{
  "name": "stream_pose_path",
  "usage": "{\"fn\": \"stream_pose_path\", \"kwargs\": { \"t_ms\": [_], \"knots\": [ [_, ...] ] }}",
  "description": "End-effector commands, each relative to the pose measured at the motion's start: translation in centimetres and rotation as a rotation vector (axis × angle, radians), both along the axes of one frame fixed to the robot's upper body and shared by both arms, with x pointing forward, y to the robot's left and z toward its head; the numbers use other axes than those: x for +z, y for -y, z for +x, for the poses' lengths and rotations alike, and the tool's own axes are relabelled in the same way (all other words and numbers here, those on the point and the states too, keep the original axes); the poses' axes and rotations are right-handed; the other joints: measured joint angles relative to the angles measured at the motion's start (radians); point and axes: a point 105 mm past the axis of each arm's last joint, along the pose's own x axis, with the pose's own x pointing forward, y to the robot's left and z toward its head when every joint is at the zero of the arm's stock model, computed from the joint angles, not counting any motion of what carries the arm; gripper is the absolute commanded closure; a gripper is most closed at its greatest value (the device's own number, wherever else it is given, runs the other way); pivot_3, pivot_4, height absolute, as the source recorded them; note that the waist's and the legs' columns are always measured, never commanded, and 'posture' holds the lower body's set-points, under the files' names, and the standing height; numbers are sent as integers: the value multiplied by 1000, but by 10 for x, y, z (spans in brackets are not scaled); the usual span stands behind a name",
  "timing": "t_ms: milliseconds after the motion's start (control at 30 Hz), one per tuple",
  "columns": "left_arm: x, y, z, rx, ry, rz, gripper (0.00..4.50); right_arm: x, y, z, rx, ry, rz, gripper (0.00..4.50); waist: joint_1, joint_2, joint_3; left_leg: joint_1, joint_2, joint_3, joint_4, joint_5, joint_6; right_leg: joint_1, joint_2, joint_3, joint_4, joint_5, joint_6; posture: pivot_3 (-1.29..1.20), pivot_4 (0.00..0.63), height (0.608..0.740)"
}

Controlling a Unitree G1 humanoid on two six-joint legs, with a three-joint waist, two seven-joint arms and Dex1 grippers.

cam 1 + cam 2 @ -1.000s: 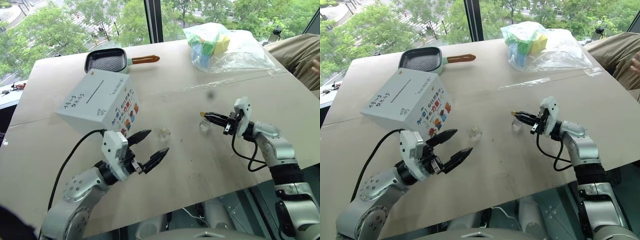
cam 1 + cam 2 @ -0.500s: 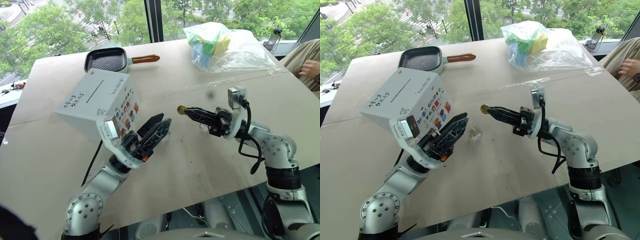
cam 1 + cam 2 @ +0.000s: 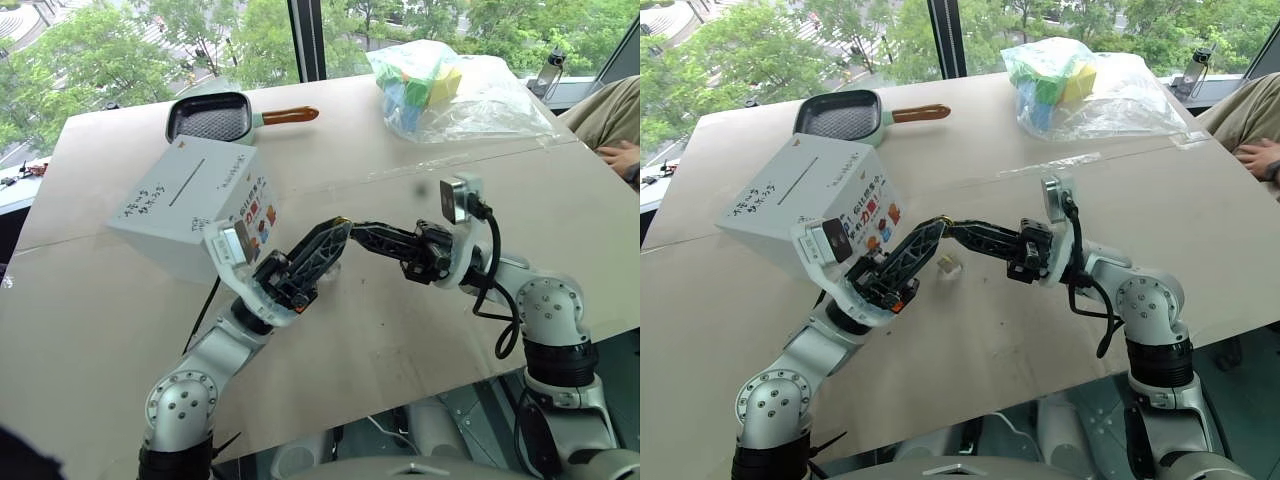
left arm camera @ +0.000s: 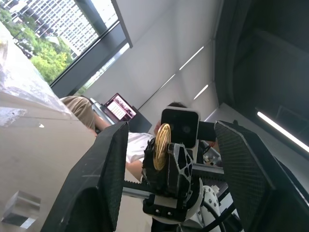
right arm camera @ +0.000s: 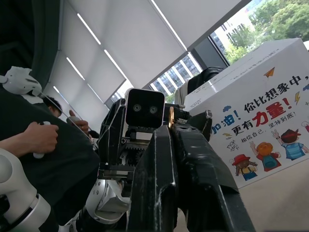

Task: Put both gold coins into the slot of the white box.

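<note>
Sitting beside white box (image 3: 190, 205): clear cube (image 3: 949, 264)

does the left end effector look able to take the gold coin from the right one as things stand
Probably yes. The right end effector holds the gold coin on edge at its tip, right between the left end effector's two spread fingers, with nothing between them. The fingers have yet to close on it.

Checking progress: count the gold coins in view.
1: one coin pinched in the right gripper, between the left gripper's fingers.
</note>
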Motion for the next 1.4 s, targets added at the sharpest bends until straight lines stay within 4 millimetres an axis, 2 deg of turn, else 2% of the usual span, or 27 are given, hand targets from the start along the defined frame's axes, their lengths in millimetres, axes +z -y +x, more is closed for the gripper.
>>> {"fn": "stream_pose_path", "kwargs": {
  "t_ms": [33,167,433,467,500,533,633,733,833,900,1000,1067,1200,1400],
  "knots": [
    [8,0,-5,-25,33,-23,2551,11,-2,-7,27,45,25,4500,0,0,0,0,0,0,0,0,0,0,0,0,0,0,0,0,150,721],
    [1,9,-13,-84,31,24,4431,13,-3,-9,35,54,27,4500,-1,0,0,0,0,0,0,0,0,0,0,0,0,0,0,0,150,721],
    [-1,8,-7,-66,14,6,4476,17,-3,-14,50,62,28,4500,0,0,0,0,0,0,0,0,0,0,0,0,0,0,0,0,150,721],
    [-1,8,-7,-66,15,7,4500,17,-3,-14,52,62,30,3944,0,0,0,0,0,0,0,0,0,0,0,0,0,0,0,0,150,721],
    [0,8,-7,-66,16,7,4500,17,-2,-16,62,59,32,3722,0,0,0,0,0,0,0,0,0,0,0,0,0,0,0,0,150,721],
    [1,6,-6,-62,22,16,4500,17,-1,-15,55,63,25,3207,0,0,0,0,0,0,0,0,0,0,0,0,0,0,0,0,150,721],
    [7,-4,-4,-18,40,48,4500,11,5,-5,-33,65,-17,1832,-1,0,0,0,0,0,0,0,0,0,0,0,0,0,0,0,150,721],
    [18,-16,-4,41,93,160,4500,-2,16,3,-76,127,-138,495,0,0,0,0,0,0,0,0,0,0,0,0,0,0,0,0,150,721],
    [46,-31,1,142,174,238,4500,-7,26,10,-114,214,-227,495,2,0,0,0,0,0,0,0,0,0,1,-1,0,0,0,0,150,721],
    [66,-40,4,223,245,338,4500,1,31,17,-144,277,-241,495,0,-2,1,0,0,0,0,0,0,0,0,0,0,0,0,0,150,721],
    [98,-57,15,397,310,531,4500,27,30,26,-174,431,-249,495,-7,-2,3,1,0,1,0,0,0,-1,1,1,1,0,0,0,150,721],
    [113,-67,18,466,335,611,4500,45,25,29,-190,503,-222,495,-9,-2,3,1,0,1,0,0,-1,-1,2,1,1,0,0,0,150,721],
    [117,-105,37,645,242,896,4500,74,9,26,-188,644,-175,495,-6,-2,3,1,0,0,-3,0,-1,-2,5,0,1,0,1,0,150,721],
    [95,-152,53,785,26,1190,4500,79,2,27,-190,731,-188,495,-2,-3,4,-1,-1,-1,-6,0,-1,-4,4,-1,-1,-1,2,0,150,721]
  ]
}}
